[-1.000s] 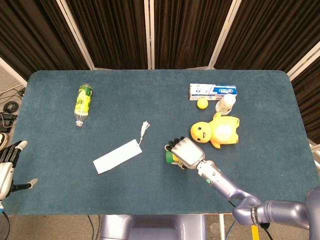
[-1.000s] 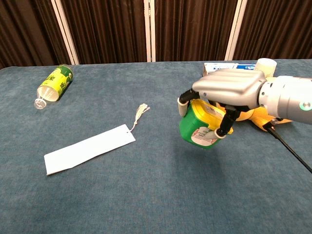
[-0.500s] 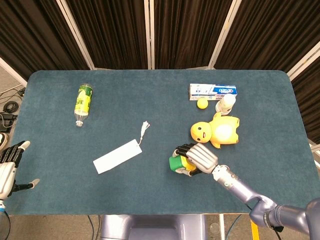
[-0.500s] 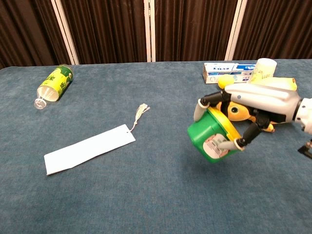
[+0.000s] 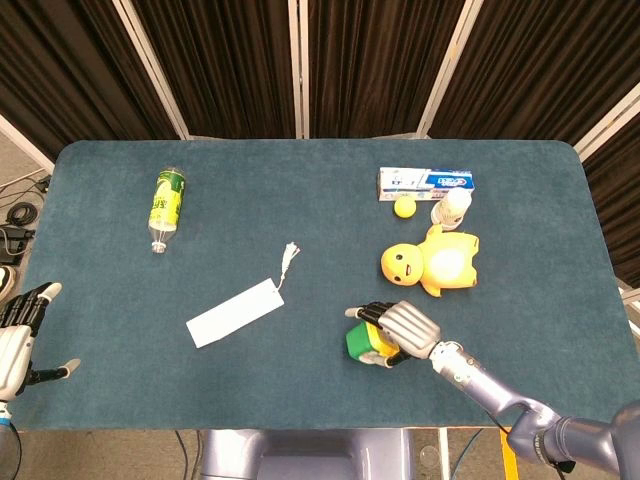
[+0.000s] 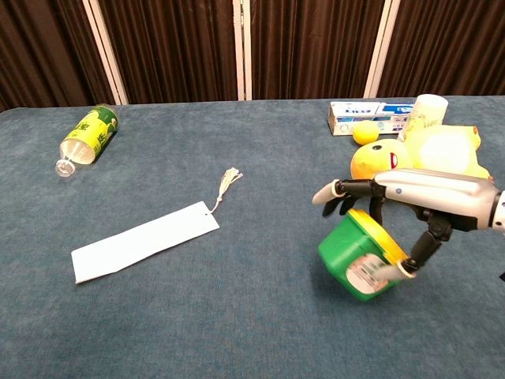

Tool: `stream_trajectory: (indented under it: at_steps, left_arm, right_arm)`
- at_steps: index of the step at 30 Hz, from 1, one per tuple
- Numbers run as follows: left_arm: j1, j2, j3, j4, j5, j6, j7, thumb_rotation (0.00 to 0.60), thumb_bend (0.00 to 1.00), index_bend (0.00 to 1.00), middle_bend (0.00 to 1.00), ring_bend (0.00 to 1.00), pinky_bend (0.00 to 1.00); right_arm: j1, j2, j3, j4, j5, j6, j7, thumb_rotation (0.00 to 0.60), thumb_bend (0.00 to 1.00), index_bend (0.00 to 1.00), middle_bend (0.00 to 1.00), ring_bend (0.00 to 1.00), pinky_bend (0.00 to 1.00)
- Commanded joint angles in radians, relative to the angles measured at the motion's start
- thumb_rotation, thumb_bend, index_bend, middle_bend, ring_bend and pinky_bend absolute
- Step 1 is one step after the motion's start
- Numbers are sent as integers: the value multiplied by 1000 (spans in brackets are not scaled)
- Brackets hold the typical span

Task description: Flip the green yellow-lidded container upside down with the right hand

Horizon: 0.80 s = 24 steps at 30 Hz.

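Bright, even light; sharp; faint shadows
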Motion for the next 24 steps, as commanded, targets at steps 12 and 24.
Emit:
stream_trajectory:
  at_steps: [12, 24]
  left_arm:
    - [-1, 4, 1, -6, 1, 0, -3, 600, 0, 0, 0, 0, 0]
    - [-3, 2, -1, -3, -6, -4, 2, 600, 0, 0, 0, 0, 0]
  right_arm:
    - [-24, 143, -17, -142, -18, 23, -99, 600, 0, 9, 0, 0, 179]
    - [20, 317, 28, -533, 98, -186, -826, 600, 0, 0, 0, 0, 0]
